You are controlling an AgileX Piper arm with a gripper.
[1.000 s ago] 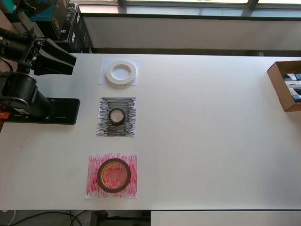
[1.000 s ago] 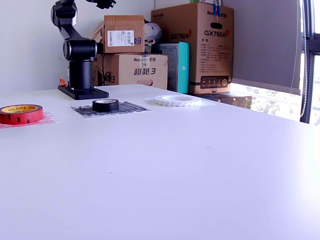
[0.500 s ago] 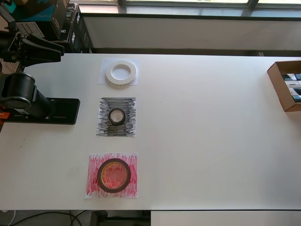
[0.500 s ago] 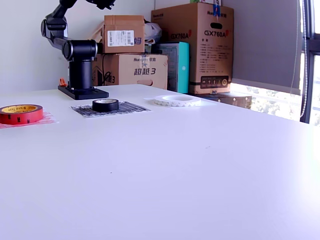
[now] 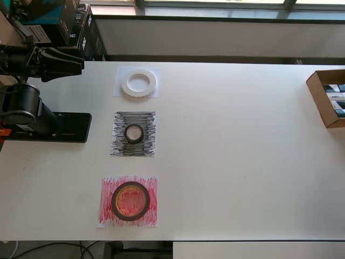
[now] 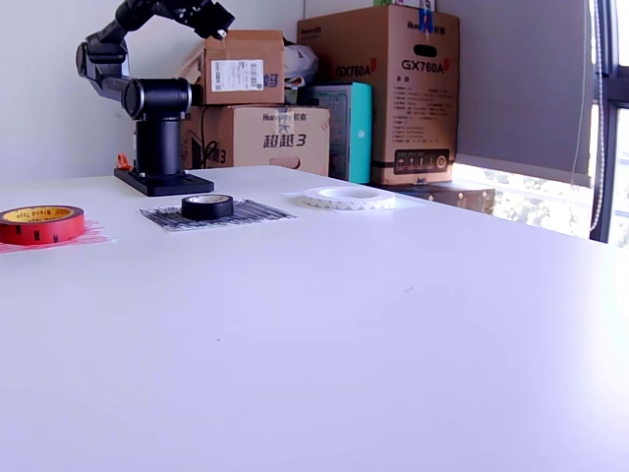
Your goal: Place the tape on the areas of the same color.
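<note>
Three rolls sit on their matching sheets on the bench (image 5: 242, 162): the white roll (image 5: 139, 83) on the white sheet (image 5: 117, 91), the black roll (image 5: 134, 133) on the black-scribbled sheet (image 5: 119, 145), the red roll (image 5: 130, 200) on the red-scribbled sheet (image 5: 105, 216). The pincer (image 5: 75, 63) hangs high over the arm's base (image 5: 70, 128), well apart from them, holding nothing; whether it is clenched I cannot tell.

A white table (image 6: 393, 324) fills the room's foreground. Cardboard boxes (image 6: 393, 88) stack against a pale wall (image 6: 49, 118). Daylight enters a window (image 6: 609, 118) at the exterior view's right.
</note>
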